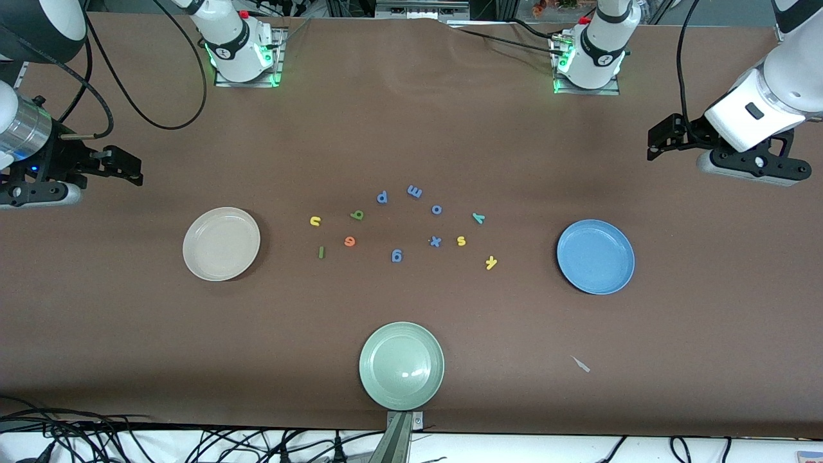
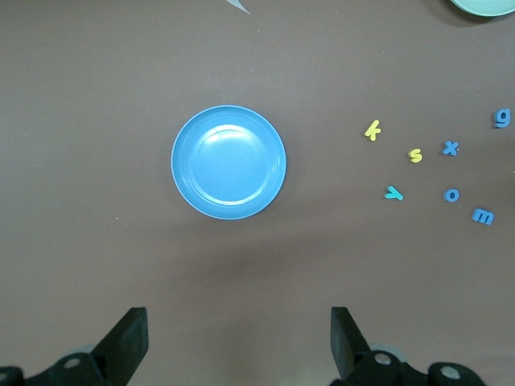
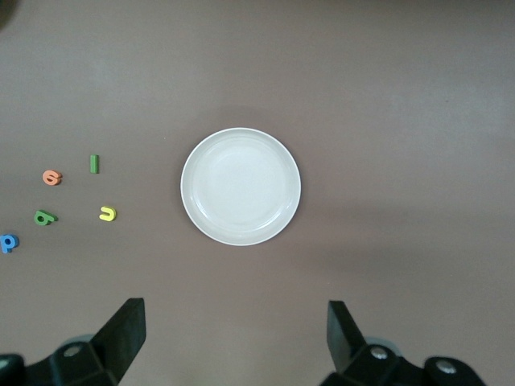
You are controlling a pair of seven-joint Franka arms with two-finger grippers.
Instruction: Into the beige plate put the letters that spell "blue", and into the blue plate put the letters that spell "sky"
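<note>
A robotics lab bench set up for tabletop manipulation trials

Two white robot arm bases point(image 1: 241, 45) point(image 1: 591, 54) are bolted on metal plates along the far edge of a long table point(image 1: 411, 116) covered in plain brown sheeting, each base ringed with green status lights. Black cables point(image 1: 128, 96) loop over the far edge of the table and tangle on the floor along its near edge (no attempt to tidy them). A camera mount point(image 1: 400, 437) is clamped at the middle of the near edge. The props are test objects, not household goods in use: toy letters point(image 1: 398, 225) scattered mid-table and three bare plastic plates point(image 1: 221, 244) point(image 1: 595, 256) point(image 1: 401, 365) spaced around them.
</note>
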